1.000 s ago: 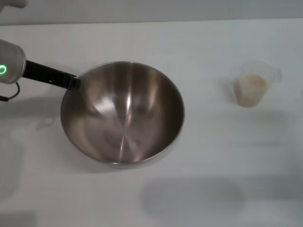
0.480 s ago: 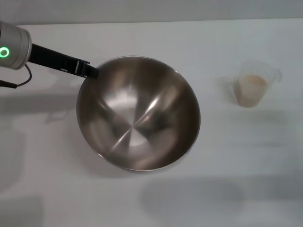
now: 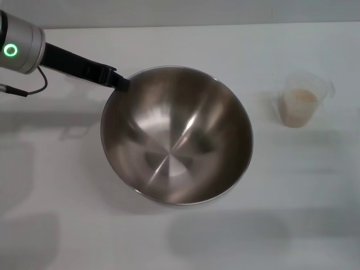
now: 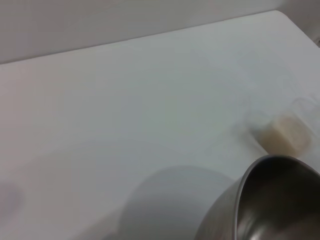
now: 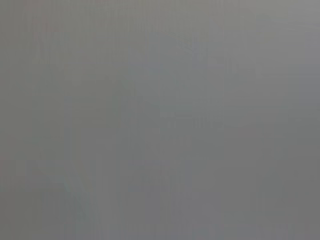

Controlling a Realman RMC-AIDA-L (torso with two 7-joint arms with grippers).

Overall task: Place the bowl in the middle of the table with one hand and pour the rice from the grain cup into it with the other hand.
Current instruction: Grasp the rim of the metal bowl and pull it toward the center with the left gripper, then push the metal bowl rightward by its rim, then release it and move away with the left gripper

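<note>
Your left gripper (image 3: 120, 82) is coming in from the table's (image 3: 56, 225) far left corner, pinching the bowl's (image 3: 177, 135) rim | bowl is held in the air over mid-table, tipped up | grain cup (image 3: 301, 104) with rice (image 3: 298, 107) is standing near the right edge | right gripper is showing nowhere.

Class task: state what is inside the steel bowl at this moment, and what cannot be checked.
The bowl holds nothing visible, only bare shiny metal. The rice sits in the grain cup. The table beneath the bowl is hidden.
</note>
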